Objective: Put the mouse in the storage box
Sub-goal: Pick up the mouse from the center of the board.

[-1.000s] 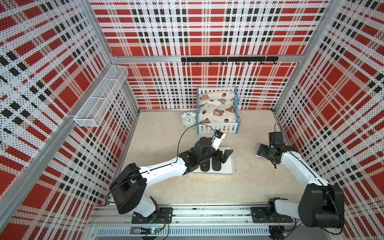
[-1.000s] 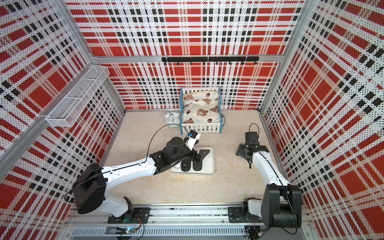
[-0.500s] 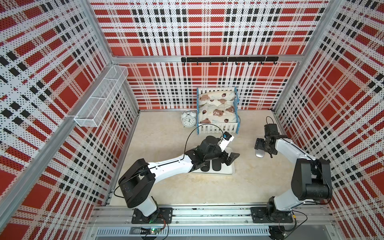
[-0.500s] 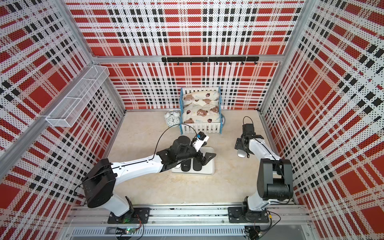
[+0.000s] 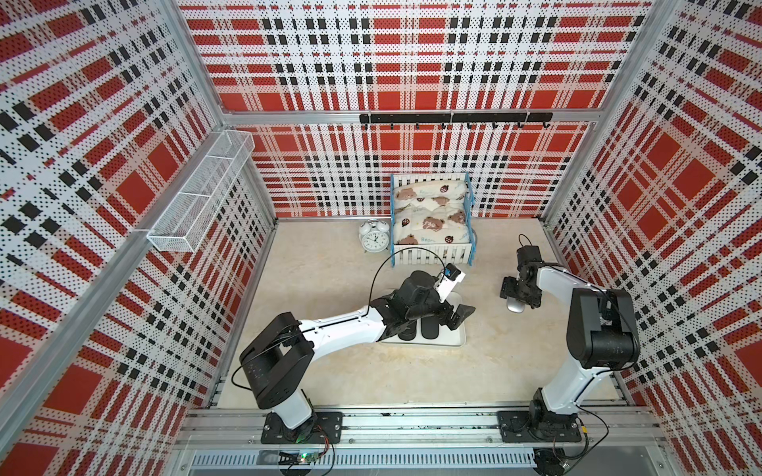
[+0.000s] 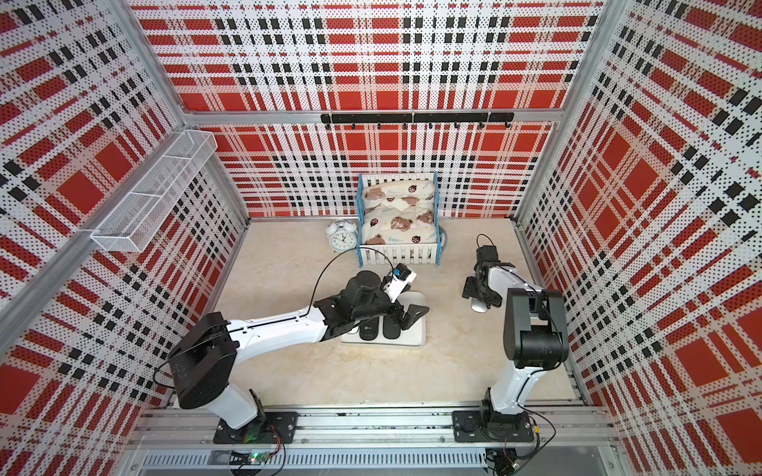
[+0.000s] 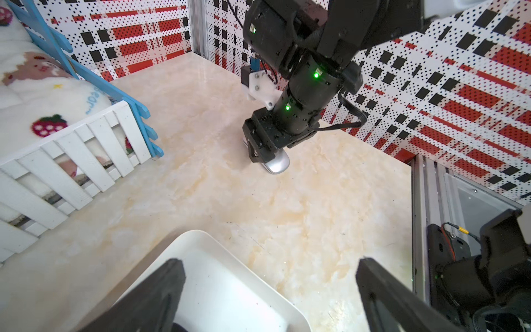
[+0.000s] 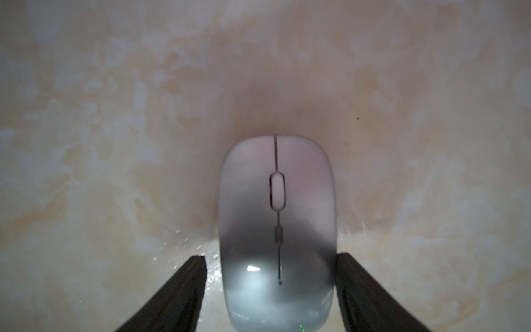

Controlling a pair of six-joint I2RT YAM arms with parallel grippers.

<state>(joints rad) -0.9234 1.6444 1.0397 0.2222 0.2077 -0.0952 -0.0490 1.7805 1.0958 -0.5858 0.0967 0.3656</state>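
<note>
silver-grey computer mouse (image 8: 275, 230): laid flat on the beige marbled tabletop (image 5: 330, 268), outside the tray and well apart from it, to its right; also seen in both top views (image 5: 515, 306) (image 6: 478, 307).
right gripper (image 8: 270, 258): lowered over the mouse's rear; jaws are set wide, astride the body. One finger (image 8: 353, 281) is pressed to the flank, and a sliver of tabletop is seen beside the other, so a firm hold is not shown.
shallow white plastic storage box (image 7: 230, 287): placed mid-table, in front of the bed. Two black mice (image 6: 368, 331) are laid in it side by side.
left gripper (image 7: 269, 267): held above the box's right end, jaws spread wide and empty.
white picket-fenced toy bed (image 5: 431, 220): set against the back wall, with bear-print bedding.
white twin-bell alarm clock (image 5: 374, 237): stood just beside the bed.
white wire-mesh basket (image 5: 202, 193): hung on the left wall.
</note>
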